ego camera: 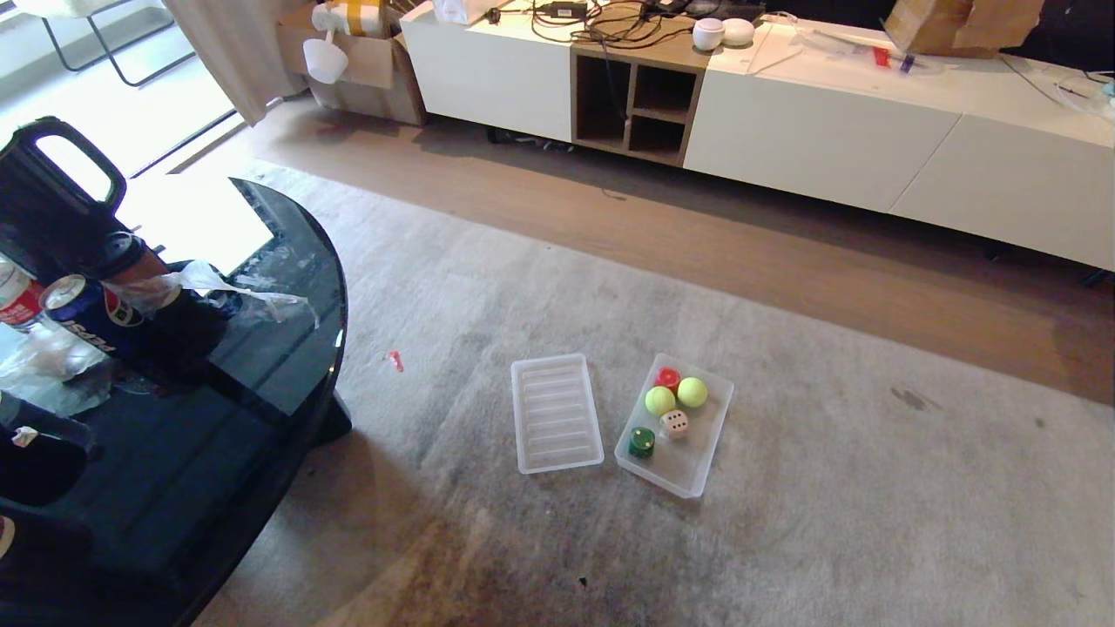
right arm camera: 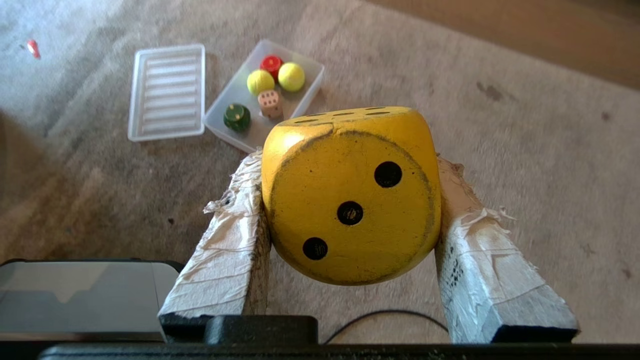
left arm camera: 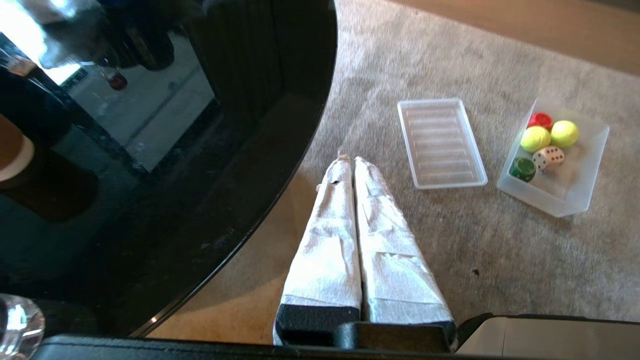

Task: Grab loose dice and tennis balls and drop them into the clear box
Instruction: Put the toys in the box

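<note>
Grey short-pile carpet (ego camera: 784, 488) covers the floor, with a strip of brown wood flooring (ego camera: 697, 235) beyond it toward twelve o'clock. Nearest the robot, the right gripper (right arm camera: 350, 165) hangs above the carpet, its two paper-wrapped fingers (right arm camera: 225, 240) clamped on a bright yellow die with black pips (right arm camera: 350, 200); a three-pip face looks toward the wrist camera. The left gripper (left arm camera: 350, 162) hangs just beside the rim of a glossy black round table (ego camera: 261, 383), its wrapped fingers pressed together and holding nothing. Neither arm shows in the head view.

On the table, around nine o'clock, stand a blue cola can (ego camera: 83, 313) and a black handled jug (ego camera: 52, 192).

Farther out, near the middle of the carpet, lies a flat ribbed translucent lid (ego camera: 556, 414). Just beside it at three o'clock, apart from it, sits the shallow clear plastic box (ego camera: 697, 461). Inside are two yellow-green tennis balls (ego camera: 660, 401) side by side, a beige wooden die with dark pips (ego camera: 674, 424) touching one ball, a green die (ego camera: 642, 441) nearer the robot, and a red die (ego camera: 668, 377) at the far end.

At ten o'clock from the lid a small red scrap (ego camera: 396, 359) lies on the carpet.

Farthest off, a long white low cabinet (ego camera: 827, 131) with a wooden open shelf runs along the wall.
</note>
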You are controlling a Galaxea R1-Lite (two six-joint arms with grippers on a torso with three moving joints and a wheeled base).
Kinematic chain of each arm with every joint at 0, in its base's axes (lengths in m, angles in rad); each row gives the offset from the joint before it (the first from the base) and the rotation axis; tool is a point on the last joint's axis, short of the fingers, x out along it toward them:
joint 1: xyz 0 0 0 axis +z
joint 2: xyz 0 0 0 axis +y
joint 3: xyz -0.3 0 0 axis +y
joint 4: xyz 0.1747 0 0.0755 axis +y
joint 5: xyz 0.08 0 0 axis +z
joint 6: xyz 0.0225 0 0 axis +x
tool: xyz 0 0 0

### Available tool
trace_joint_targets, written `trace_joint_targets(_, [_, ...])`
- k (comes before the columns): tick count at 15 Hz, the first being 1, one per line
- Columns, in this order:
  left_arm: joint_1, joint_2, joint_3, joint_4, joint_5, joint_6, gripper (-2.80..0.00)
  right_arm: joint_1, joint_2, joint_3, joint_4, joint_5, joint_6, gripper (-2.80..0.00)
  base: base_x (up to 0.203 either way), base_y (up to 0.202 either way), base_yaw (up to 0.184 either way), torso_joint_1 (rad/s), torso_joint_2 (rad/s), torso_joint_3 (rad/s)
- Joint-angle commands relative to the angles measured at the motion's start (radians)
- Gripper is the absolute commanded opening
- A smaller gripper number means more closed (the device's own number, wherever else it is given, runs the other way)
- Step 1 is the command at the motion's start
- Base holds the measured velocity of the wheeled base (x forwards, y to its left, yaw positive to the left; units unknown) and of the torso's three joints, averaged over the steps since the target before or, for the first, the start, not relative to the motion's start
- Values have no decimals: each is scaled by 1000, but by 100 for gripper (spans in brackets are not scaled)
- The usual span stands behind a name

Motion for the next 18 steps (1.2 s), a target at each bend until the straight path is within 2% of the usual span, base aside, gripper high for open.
trace_joint_targets(1, [0,0,0,0,0,-1,-280,0,0,0,1,0,0,-280,0,0,0,2,0,-193])
trace_joint_targets(18, [0,0,0,0,0,-1,-280,0,0,0,1,0,0,-280,0,0,0,2,3,-197])
